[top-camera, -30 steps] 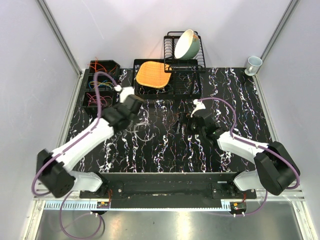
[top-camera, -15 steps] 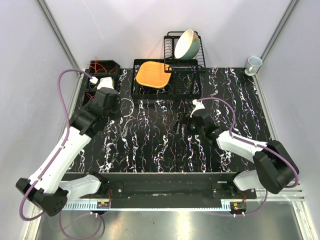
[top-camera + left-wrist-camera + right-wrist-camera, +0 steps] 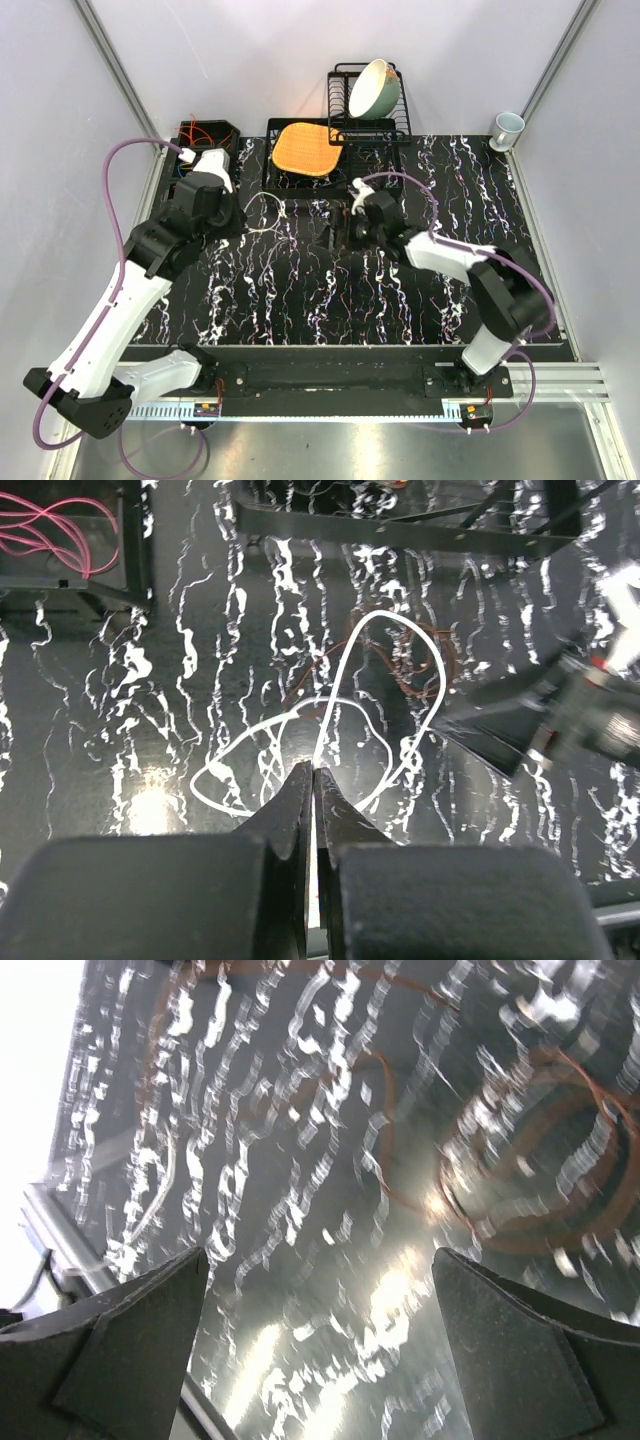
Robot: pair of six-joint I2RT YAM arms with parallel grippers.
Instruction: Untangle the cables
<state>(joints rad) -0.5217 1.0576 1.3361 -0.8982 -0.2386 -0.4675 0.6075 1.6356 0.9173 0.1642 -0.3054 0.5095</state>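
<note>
Two cables mid-separation: left jaws pinched on white cable (image 3: 341,670), right jaws wide over orange coil (image 3: 520,1245) at its 4 o'clock; next, probably grip coil, draw apart.

White/blk arms (image 3: 105,325), lilac hoses (image 3: 118,160), tools (image 3: 312,780) prob. blk.

Black bench (image 3: 300,300) veined in white, walled by pale panels (image 3: 250,60). At far edge, centre: black wire rack (image 3: 340,100) holding a pale green bowl (image 3: 375,88) tipped on its side. Just left of rack, orange woven mat (image 3: 303,147) resting on a black tray (image 3: 385,172). At far right corner: pale mug (image 3: 507,128), upright. Far left: black bins (image 3: 210,133).
</note>
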